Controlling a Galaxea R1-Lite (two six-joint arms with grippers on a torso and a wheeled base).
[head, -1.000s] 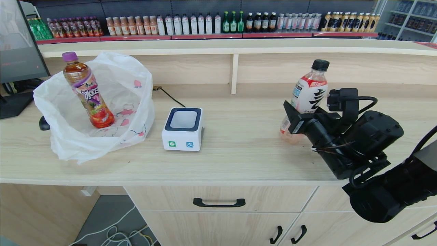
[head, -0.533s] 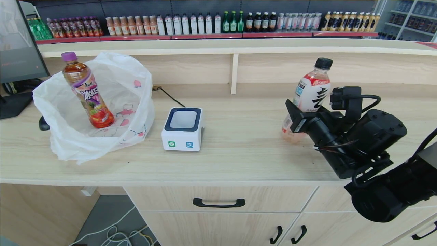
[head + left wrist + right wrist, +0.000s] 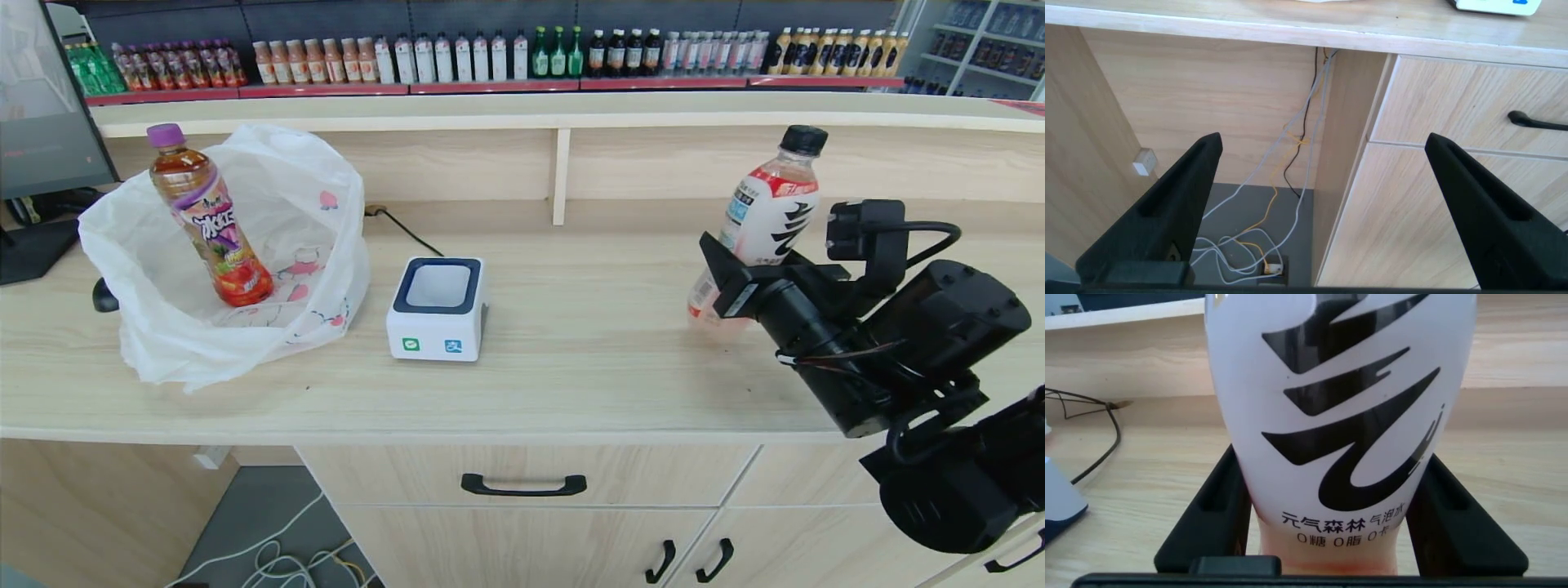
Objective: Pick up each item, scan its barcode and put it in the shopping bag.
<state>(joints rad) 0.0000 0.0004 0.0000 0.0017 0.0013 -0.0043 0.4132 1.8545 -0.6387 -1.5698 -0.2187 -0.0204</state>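
Observation:
A pink drink bottle (image 3: 767,214) with a black cap and white label is tilted at the right of the counter, with my right gripper (image 3: 739,282) shut on its lower half. Close up, the bottle (image 3: 1339,416) sits between the two black fingers (image 3: 1212,510). The white scanner (image 3: 438,307) with a dark-rimmed window stands mid-counter. At the left, the white shopping bag (image 3: 155,327) holds a tea bottle (image 3: 211,217) with a purple cap, leaning. My left gripper (image 3: 1323,212) hangs open above counter height, in front of the cabinet, with nothing between its fingers.
A black cable (image 3: 404,229) runs from the scanner to the counter's back wall. A dark monitor (image 3: 45,106) stands at the far left. Drawers with black handles (image 3: 522,485) lie below the counter edge. Loose cables (image 3: 1266,237) lie on the floor under the counter.
My right gripper has lifted the pink bottle and carried it slightly right and away; its cap now sits higher. The bag, tea bottle and scanner have not moved.

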